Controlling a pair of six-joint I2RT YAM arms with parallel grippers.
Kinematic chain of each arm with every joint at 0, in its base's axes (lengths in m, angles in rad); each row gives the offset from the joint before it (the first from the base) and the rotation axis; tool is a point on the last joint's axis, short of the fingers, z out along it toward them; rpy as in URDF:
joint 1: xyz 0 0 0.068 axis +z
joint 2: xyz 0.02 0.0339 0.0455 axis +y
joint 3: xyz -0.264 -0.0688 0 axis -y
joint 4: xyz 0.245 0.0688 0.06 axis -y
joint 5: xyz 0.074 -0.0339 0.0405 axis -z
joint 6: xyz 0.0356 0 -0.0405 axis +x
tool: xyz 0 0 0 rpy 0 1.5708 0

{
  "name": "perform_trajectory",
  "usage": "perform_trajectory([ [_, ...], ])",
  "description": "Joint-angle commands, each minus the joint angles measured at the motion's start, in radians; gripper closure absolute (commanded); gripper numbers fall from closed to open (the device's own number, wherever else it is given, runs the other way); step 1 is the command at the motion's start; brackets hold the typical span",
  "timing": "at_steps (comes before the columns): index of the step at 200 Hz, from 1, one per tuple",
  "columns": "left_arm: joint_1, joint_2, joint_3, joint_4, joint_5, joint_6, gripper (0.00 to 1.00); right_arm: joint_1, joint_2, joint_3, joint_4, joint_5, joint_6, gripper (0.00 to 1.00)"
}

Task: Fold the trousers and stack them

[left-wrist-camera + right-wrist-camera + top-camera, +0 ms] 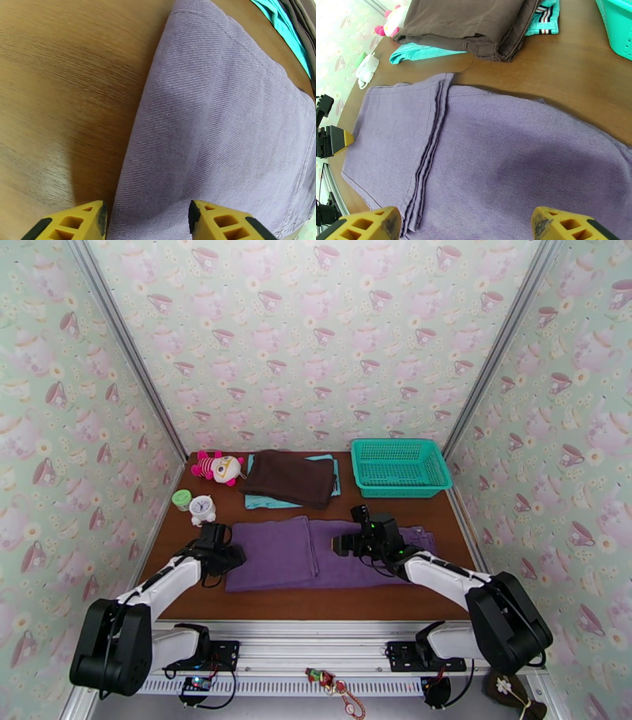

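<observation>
The purple trousers (316,556) lie flat across the middle of the brown table (316,605), with their left part folded over into a thicker layer. My left gripper (231,554) sits low at the trousers' left edge. In the left wrist view it (148,221) is open, its yellow fingers (91,221) straddling the edge of the cloth (221,118) without pinching it. My right gripper (338,545) hovers over the middle of the trousers. It (466,227) is open wide above the fabric (505,158), just right of the fold's stacked edges (430,146).
At the back a folded dark brown garment (288,477) lies on a light teal cloth (265,502). A teal basket (399,467) stands at the back right. A pink plush toy (217,467), a green lid (182,499) and a white clock (203,510) sit at the left.
</observation>
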Motion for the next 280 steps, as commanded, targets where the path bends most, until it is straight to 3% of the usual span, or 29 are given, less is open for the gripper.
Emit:
perform_trajectory([
  [1,0.005,0.012,0.020,0.013,0.030,0.030,0.38,0.003,0.014,0.028,0.015,-0.030,-0.002,0.09],
  [23,0.012,0.050,0.041,0.004,0.020,0.043,0.37,0.002,0.024,0.031,0.017,-0.033,-0.003,0.08],
  [47,0.012,0.104,0.056,0.063,0.102,0.055,0.39,0.001,0.026,0.037,0.013,-0.045,-0.002,0.08],
  [66,0.011,0.163,0.084,0.060,0.114,0.065,0.44,0.001,0.017,0.033,0.017,-0.053,0.000,0.07],
  [83,0.011,0.194,0.092,0.057,0.129,0.065,0.68,0.001,0.016,0.032,0.013,-0.051,-0.001,0.07],
  [113,0.012,0.160,0.078,0.022,0.095,0.053,1.00,-0.001,0.010,0.040,-0.003,-0.055,-0.006,0.07],
  [191,0.020,-0.039,0.307,-0.342,-0.156,0.089,1.00,-0.015,-0.105,0.000,-0.019,-0.007,-0.006,0.01],
  [253,0.078,-0.003,0.612,-0.621,-0.514,0.177,1.00,-0.022,-0.172,-0.021,-0.041,0.082,0.013,0.01],
  [280,0.116,-0.007,0.681,-0.639,-0.562,0.220,1.00,-0.027,-0.176,-0.019,-0.047,0.067,0.013,0.01],
])
